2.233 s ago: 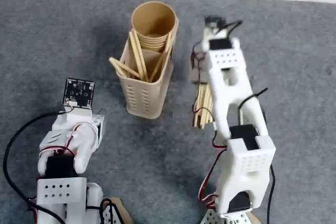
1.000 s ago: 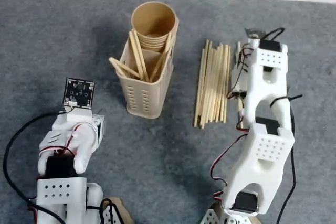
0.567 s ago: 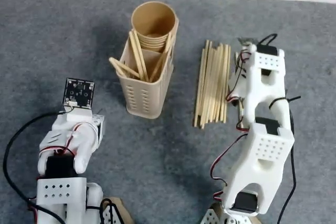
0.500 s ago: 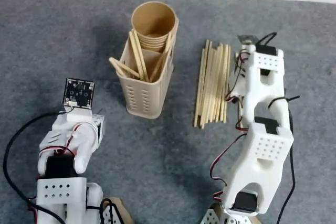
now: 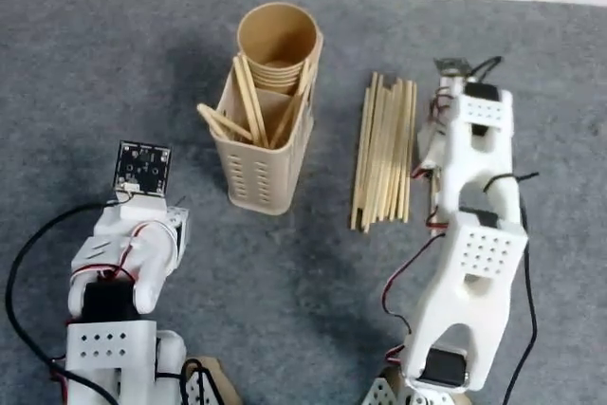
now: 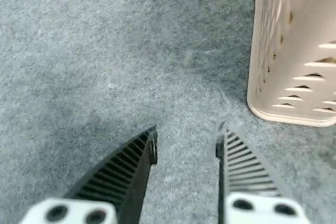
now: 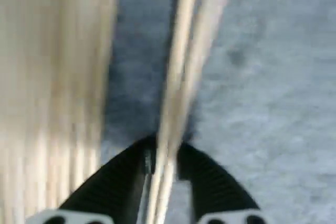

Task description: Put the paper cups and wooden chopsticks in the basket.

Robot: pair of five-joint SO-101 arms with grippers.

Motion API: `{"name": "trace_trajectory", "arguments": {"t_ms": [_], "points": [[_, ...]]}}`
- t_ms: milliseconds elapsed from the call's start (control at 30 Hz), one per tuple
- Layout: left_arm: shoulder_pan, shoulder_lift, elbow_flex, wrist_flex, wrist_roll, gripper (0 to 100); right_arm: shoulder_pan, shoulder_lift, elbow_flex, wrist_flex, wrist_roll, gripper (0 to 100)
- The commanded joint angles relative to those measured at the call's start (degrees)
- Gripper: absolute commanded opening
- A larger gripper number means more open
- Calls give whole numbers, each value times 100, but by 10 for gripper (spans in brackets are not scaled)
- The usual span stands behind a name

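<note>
Where the high view looks down on the grey counter (image 5: 114,73), the paper cups (image 5: 277,37) stand nested in the far compartment of the beige basket (image 5: 258,173); several wooden chopsticks (image 5: 248,106) lean tilted in the compartment nearer the arms, their ends poking above the rim. To the right of the basket in that view, and apart from it, a bundle of loose chopsticks (image 5: 384,154) lies flat on the counter, the sticks roughly parallel and running away from the arms. The right arm (image 5: 474,234) stretches alongside the bundle on the side away from the basket, just beside it.

The high view gives this layout, and the right wrist view adds the grasp itself: the right gripper (image 7: 164,156) is closing on a pair of chopsticks (image 7: 181,72), which run straight out from between the black jaws. The loose chopsticks (image 7: 58,77) lie blurred just beside that pair; whether the pair is lifted or touches the counter cannot be told.

The left arm (image 5: 128,253) sits folded back at the lower left of the high view, well apart from the bundle. Its wrist view shows the left gripper (image 6: 186,142) with jaws apart over bare counter; the slotted wall of the basket (image 6: 294,51) stands near, not touching it.
</note>
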Motion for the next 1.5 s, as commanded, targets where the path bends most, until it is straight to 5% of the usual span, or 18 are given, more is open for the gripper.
{"name": "trace_trajectory", "arguments": {"t_ms": [0,567,1033,1233,1467], "points": [[84,-40,-136,0,26,206,-22,312,-136,4,44,5],[84,-31,-136,-26,26,206,-75,-2659,-1560,1156,-1011,5],[75,-40,-136,0,26,206,-1552,-5095,-1543,2281,-1187,5],[75,-40,-136,0,26,206,-1622,-5156,-1604,2097,-1310,5],[57,-31,-136,0,26,206,-2554,-5543,-1569,892,-1767,5]]}}
